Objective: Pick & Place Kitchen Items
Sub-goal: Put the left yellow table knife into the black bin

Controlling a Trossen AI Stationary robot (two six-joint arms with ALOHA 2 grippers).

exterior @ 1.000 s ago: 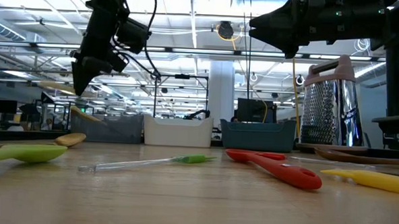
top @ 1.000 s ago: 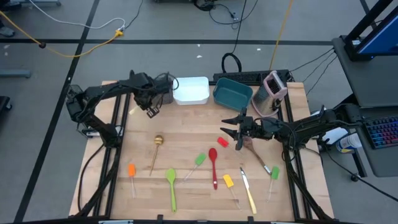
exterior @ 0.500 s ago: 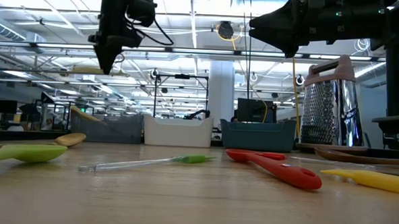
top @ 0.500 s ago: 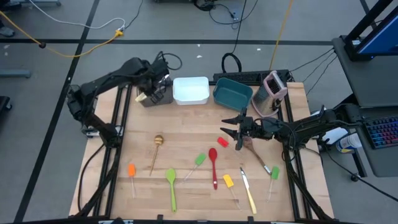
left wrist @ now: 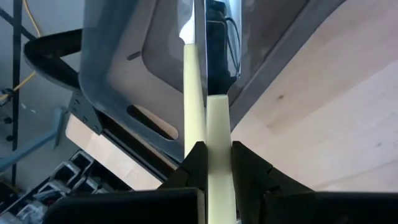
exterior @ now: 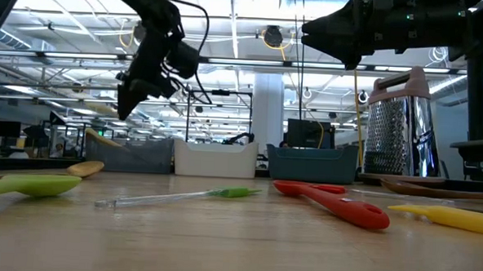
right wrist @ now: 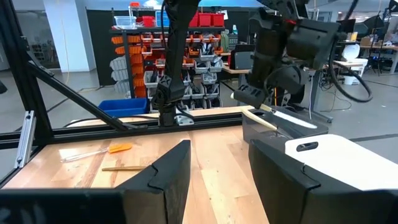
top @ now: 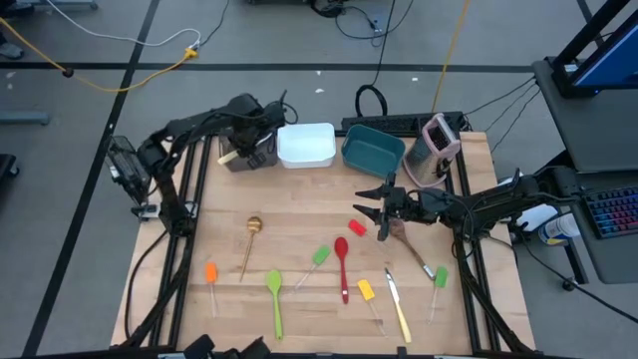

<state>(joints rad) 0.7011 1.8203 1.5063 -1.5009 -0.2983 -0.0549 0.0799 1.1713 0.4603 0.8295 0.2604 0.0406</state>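
One cream-handled knife [left wrist: 216, 155] is in the left hand [top: 239, 152], pinched by the handle, and it hangs over the dark grey tub [top: 257, 156] at the far left of the table [top: 299, 214] — so the step in hand looks like the placing of this knife. From the left wrist, the blade points down into the tub, where another cream-handled knife [left wrist: 191, 93] already lies alongside it. The next move, as I judge it, calls for lowering the blade a little further inside the tub's wall and then releasing, with the handle kept clear of the rim so the knife doesn't tip out.

The right hand [top: 373, 206] waits with its fingers partly open and nothing in them, above the middle of the table near the red spatula [top: 357, 228]. The remaining utensils — red spoon [top: 342, 261], green spoon [top: 274, 297], gold spoon [top: 250, 239], another knife [top: 397, 304] among them — lie on the near half of the table.

Compared with a second ago, the left arm has shifted a little farther back over the tub, still holding the knife; the right arm and the items on the table have not shifted.
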